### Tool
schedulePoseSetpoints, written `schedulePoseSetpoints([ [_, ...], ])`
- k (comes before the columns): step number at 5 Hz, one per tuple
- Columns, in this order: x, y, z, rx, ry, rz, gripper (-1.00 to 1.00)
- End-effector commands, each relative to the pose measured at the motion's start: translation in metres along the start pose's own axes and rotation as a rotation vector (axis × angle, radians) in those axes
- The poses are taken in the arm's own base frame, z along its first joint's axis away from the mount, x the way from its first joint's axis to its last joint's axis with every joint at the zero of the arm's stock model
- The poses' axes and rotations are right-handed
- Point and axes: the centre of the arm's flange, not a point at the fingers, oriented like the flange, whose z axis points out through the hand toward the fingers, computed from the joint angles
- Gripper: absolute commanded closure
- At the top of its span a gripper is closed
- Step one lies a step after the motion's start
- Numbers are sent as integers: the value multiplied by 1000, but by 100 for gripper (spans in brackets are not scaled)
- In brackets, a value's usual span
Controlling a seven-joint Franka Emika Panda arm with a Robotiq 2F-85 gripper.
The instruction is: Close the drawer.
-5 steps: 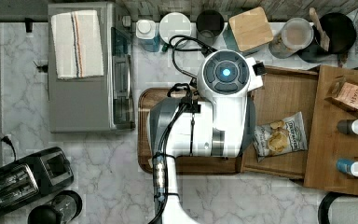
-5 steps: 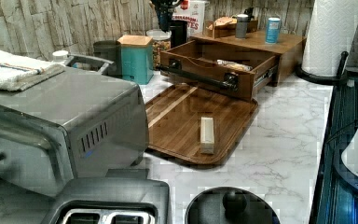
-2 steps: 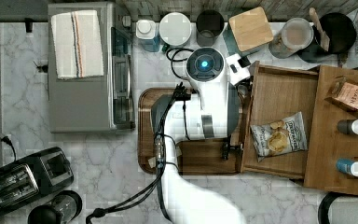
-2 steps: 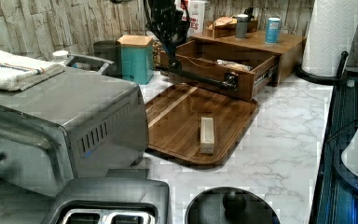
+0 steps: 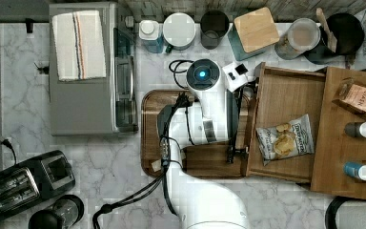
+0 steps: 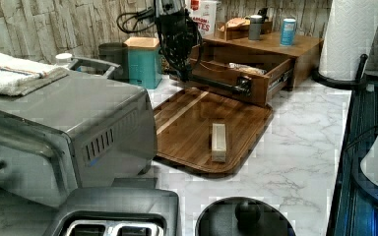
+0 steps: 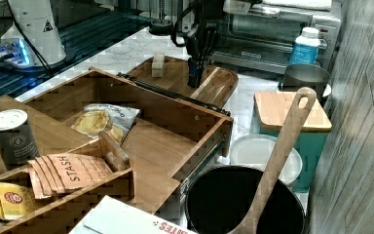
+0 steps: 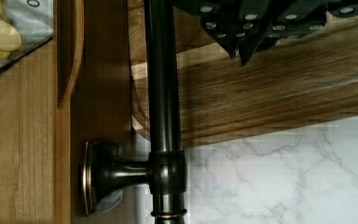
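Covering the whole scene is a white marble counter (image 5: 100, 157) with grey veins, and behind it stands a wall of grey weathered planks (image 6: 39, 24). The drawer (image 5: 286, 98) is pulled out of the lighter wooden cabinet (image 5: 336, 157) at the top view's right, and one chip bag (image 5: 285, 140) lies inside it. One dark bar handle (image 8: 162, 93) runs along the drawer front. Two bottles (image 5: 360, 130) stand on the cabinet top, next to a small wooden box with tea packets (image 7: 63, 173). One dark wooden tray (image 6: 202, 118) lies just beside the drawer front, and one small wooden block (image 6: 218, 141) rests on it. On the top view's left are one silver toaster oven (image 5: 83, 90) with one folded towel (image 5: 78, 43) on top, and one black toaster (image 5: 26, 183). The gripper (image 7: 195, 73) hangs over the tray near the handle, fingers close together with nothing between them.
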Motion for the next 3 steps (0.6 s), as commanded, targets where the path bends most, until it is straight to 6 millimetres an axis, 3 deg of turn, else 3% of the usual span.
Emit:
schedulePoseSetpoints([
  [1, 21, -4, -9, 22, 77, -43, 100],
  [3, 18, 7, 0, 32, 79, -49, 100],
])
